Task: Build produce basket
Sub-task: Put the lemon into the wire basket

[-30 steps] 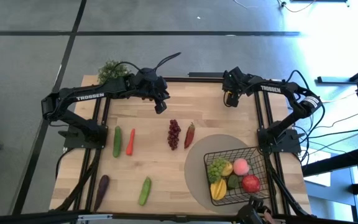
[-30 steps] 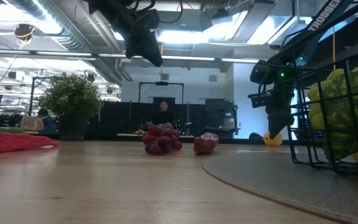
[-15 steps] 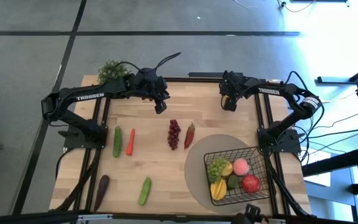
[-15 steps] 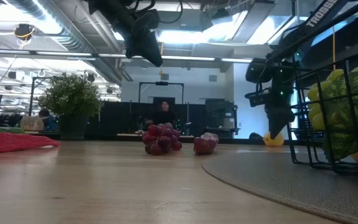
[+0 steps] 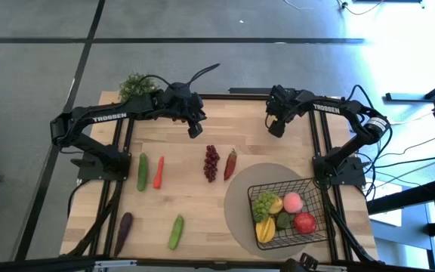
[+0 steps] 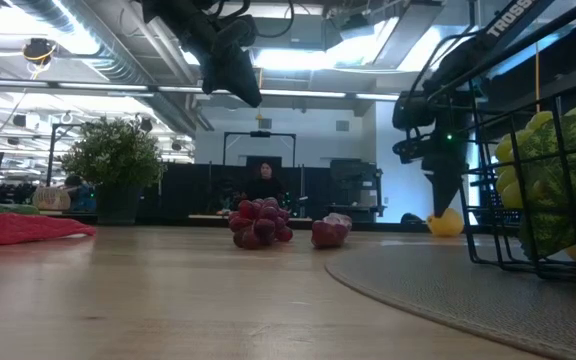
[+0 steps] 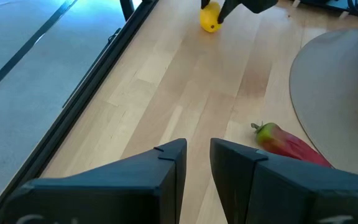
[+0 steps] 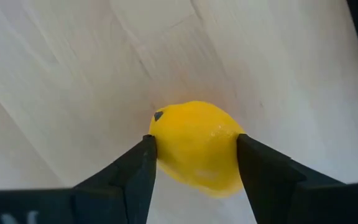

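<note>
The right gripper (image 8: 191,155) is up near the far edge of the desk (image 5: 202,219), well away from the basket (image 5: 287,213). Its jaws are spread with the yellow lemon (image 8: 196,144) sitting between them — the fingers (image 8: 138,165) are right at the lemon's sides. In the low view the right gripper (image 6: 442,195) points down, just above the lemon (image 6: 446,222).

The left gripper (image 5: 195,130) hangs in the air above the desk, far from the basket and a little past the dark red grapes (image 5: 211,162). Its jaws are nearly pressed together, with only a thin gap, and they hold nothing.

The basket sits on a round grey mat (image 5: 244,196) at the near right corner of the desk. Inside it are green grapes (image 5: 263,204), a pink peach (image 5: 292,202), a red apple (image 5: 304,223) and some yellow fruit (image 5: 265,230).

Left of the basket, still out on the desk, lie the dark red grapes and a red chili (image 5: 230,163). Farther left lie a carrot (image 5: 158,171) and a cucumber (image 5: 142,171) — then another cucumber (image 5: 176,231) and an eggplant (image 5: 124,229) nearer the front edge.
</note>
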Controlling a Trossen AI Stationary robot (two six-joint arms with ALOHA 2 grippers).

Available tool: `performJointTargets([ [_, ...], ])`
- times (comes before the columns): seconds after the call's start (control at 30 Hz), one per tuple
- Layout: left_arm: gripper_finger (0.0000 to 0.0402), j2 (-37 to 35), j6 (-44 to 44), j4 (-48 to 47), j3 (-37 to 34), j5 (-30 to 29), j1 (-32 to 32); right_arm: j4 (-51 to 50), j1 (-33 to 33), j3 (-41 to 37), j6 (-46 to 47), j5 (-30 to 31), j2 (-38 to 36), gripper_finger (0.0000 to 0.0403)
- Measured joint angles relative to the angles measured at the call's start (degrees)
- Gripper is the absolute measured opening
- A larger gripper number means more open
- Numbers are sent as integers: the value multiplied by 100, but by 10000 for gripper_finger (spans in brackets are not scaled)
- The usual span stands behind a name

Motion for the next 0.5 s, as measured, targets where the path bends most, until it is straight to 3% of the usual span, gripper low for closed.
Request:
performJointTargets([
  [0.33,60,0,0,0,0,-1,-1,-12,-2,4,335,-39,-2,202],
  [0.5,60,0,0,2,0,0,0,-12,-7,4,477,-278,-2,180],
])
